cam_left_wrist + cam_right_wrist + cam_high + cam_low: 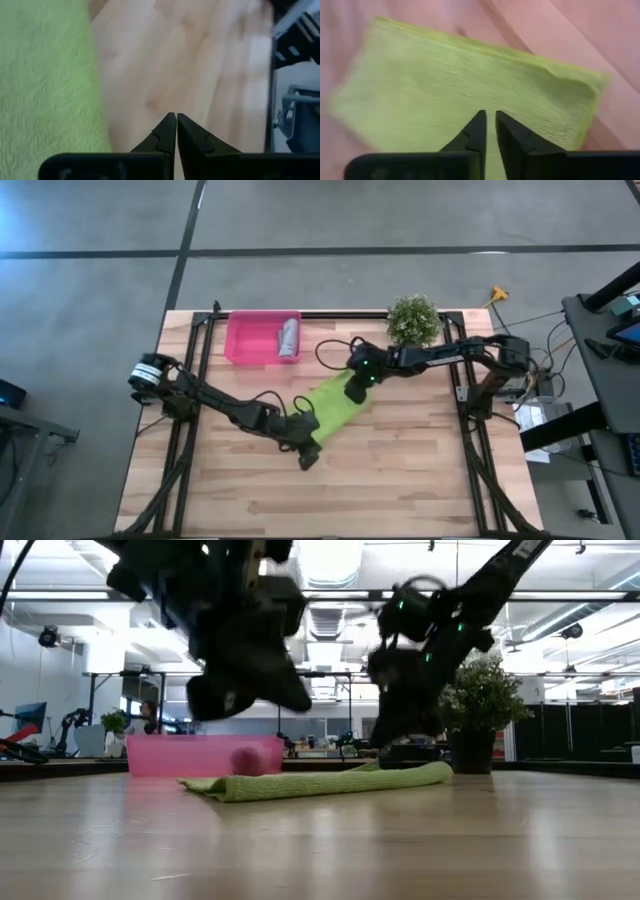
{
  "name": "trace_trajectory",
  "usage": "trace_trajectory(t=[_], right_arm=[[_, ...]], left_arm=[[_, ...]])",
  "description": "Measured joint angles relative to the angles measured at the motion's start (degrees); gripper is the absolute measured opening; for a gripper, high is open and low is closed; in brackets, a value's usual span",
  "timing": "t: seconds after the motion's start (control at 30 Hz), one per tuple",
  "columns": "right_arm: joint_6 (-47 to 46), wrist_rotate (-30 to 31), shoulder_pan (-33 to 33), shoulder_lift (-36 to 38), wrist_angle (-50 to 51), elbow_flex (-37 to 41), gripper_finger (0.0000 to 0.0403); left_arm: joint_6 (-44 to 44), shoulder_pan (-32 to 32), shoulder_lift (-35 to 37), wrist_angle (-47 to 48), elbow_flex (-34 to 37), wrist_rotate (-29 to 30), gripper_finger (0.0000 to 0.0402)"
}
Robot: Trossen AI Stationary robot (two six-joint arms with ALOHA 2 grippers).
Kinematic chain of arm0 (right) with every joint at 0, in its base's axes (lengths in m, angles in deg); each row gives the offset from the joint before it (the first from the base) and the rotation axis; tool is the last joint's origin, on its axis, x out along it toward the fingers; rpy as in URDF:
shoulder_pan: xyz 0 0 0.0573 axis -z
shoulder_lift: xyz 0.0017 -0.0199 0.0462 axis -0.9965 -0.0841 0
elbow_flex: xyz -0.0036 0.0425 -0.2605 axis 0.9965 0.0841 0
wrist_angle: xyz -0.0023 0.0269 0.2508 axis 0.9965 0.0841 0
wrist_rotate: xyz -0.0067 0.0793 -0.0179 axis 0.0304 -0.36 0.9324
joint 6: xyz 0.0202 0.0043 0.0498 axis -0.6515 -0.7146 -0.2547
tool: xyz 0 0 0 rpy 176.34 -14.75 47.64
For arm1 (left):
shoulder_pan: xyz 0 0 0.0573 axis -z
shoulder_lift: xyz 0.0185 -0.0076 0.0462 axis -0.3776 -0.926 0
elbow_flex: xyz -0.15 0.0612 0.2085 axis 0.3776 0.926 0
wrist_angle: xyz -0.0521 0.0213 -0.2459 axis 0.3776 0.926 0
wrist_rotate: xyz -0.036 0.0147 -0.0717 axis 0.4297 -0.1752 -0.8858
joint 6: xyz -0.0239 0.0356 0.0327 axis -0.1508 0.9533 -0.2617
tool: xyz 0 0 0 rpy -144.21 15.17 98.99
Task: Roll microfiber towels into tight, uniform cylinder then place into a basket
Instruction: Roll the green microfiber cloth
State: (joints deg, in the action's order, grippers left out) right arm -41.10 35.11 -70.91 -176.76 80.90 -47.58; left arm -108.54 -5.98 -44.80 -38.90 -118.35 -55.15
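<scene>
The lime green towel [335, 408] lies folded into a long flat strip [320, 783] slanting across the table's middle. My right gripper [488, 114] hangs just over the strip's far right end [358, 388]. Its fingers stand a narrow gap apart with nothing between them. My left gripper [176, 116] is shut over bare wood beside the strip's near left end [308, 455], and it holds nothing. The grey towel [289, 338] lies rolled up inside the pink basket [245, 340] at the far left.
A small potted plant [413, 320] stands at the far edge, right of the basket and close behind my right arm. Bare wood lies open along the table's near side [330, 500] and to the right of the strip.
</scene>
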Motion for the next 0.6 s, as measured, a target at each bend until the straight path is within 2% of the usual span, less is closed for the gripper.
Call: trace_trajectory(t=[0.17, 0.23, 0.33, 0.47, 0.6], right_arm=[[-0.22, -1.94, -2.05, 8.48, 1.17, -0.02, 0.0101], [-0.17, -2.24, -3.77, 11.97, 0.96, -0.04, 0.0130], [0.52, -1.34, -7.50, 15.65, 0.12, -0.08, 0.0162], [7.22, 4.72, -16.27, 16.06, -4.36, -0.07, 0.0174], [13.09, 16.95, -25.53, 11.28, -5.16, -2.59, 0.0169]], left_arm=[[7.16, -0.09, 4.34, 2.67, -0.77, -0.14, 0.0000], [9.72, -0.13, 7.69, 7.83, -0.53, -0.14, 0.0000], [14.16, -0.13, 14.03, 20.45, -0.40, 2.00, 0.0000], [20.59, 0.00, 23.21, 32.35, 0.65, 7.82, 0.0000], [22.95, 0.00, 31.90, 35.54, 2.53, 12.03, 0.0000]])
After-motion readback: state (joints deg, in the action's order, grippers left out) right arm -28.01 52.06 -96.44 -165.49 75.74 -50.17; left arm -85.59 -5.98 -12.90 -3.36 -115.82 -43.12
